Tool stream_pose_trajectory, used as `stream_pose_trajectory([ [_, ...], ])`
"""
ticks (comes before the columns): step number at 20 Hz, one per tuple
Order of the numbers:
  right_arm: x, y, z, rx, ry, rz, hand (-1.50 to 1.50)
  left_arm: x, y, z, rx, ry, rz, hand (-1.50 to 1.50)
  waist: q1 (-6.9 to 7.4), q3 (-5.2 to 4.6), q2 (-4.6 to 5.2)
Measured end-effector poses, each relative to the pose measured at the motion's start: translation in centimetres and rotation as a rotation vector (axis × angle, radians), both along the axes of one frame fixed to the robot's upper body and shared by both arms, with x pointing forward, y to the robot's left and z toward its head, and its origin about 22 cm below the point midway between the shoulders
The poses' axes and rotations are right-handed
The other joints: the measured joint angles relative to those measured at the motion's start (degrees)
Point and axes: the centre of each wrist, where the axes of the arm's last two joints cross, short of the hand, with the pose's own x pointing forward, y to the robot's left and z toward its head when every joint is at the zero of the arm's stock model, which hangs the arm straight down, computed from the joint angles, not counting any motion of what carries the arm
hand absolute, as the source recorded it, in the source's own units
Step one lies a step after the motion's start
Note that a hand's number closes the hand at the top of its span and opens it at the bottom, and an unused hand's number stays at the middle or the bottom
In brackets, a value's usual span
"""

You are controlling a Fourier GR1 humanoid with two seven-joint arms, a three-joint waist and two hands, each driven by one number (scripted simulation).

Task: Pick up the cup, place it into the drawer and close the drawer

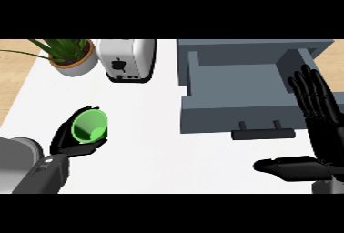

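White counter [168, 150]: left hand [67, 143] curled round green cup [89, 126]; right hand [316, 123] open beside open drawer [235, 86], apparently not touching.

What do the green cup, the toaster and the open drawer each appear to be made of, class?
Cup: probably plastic; bright, even green with a smooth matte look. It sits in the left hand.
Toaster: likely glossy white plastic or enamelled metal; pale sheen on its sides, black base.
Drawer: painted wood or metal, hard to say; flat matte grey-blue panels, dark bar handle.
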Motion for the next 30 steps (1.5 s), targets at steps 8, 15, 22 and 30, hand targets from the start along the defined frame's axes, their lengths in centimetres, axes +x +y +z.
stream_pose_trajectory([
  [8,0.2,-0.1,-0.1,-0.004,0.006,0.000,-1.50,1.0,-2.1,0.1,-0.105,-0.009,-0.072,1.50,0.15,0.00,-0.07],
  [15,0.0,-1.0,0.4,-0.015,0.004,-0.019,-1.50,-0.3,-2.1,-0.8,-0.150,-0.109,0.165,1.50,0.69,0.07,-0.24],
  [22,0.3,-1.0,-0.2,-0.011,0.009,-0.031,-1.50,0.6,-2.8,-0.2,-0.155,-0.204,0.260,1.50,1.20,0.19,-0.49],
  [30,0.0,-2.0,0.0,-0.015,0.018,-0.051,-1.50,5.0,-5.6,4.1,-0.152,-0.346,0.148,1.50,1.94,0.34,-1.05],
])
